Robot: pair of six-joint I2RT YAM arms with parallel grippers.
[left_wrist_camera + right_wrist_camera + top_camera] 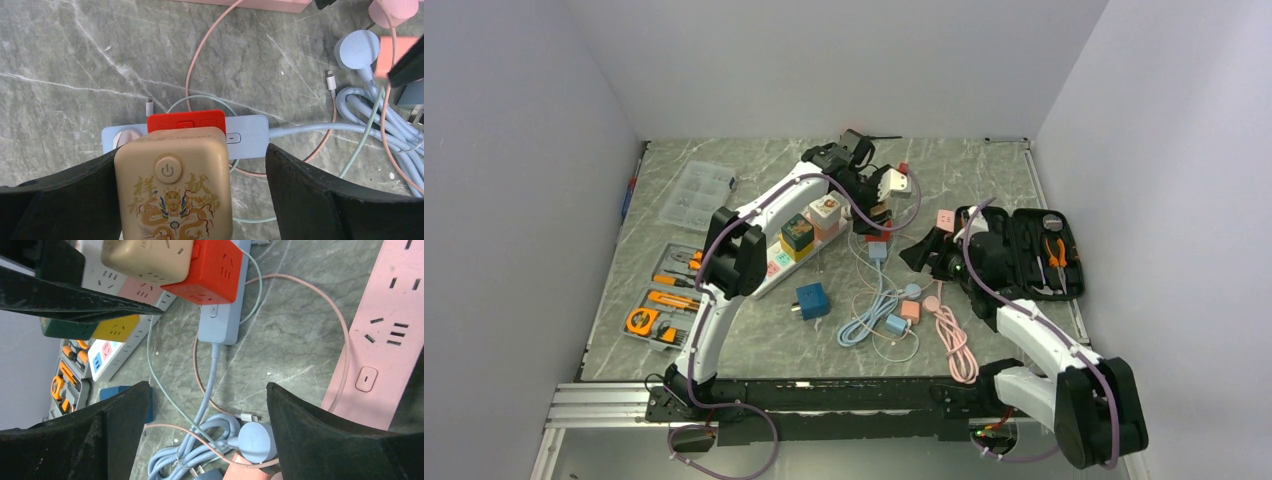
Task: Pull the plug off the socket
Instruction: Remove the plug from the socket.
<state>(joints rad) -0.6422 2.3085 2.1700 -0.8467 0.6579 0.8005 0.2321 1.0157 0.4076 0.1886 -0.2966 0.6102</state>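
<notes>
Left gripper [192, 150] stands wide open astride the gold dragon-printed cube plug [172, 195] (one finger visibly clear of it), which sits stacked on a red cube socket [186, 121] on the pale blue power strip [247, 135]; right gripper [207, 387], likewise released, hovers near a pink power strip [385, 330].

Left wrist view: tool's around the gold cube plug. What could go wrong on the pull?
1. The gold cube plug sits on a red cube that is itself on the blue strip. The pull may lift all three, since the right tool is open and not holding the strip.
2. The plug sits nearer one finger of the open left tool, so closing could shove it sideways.
</notes>
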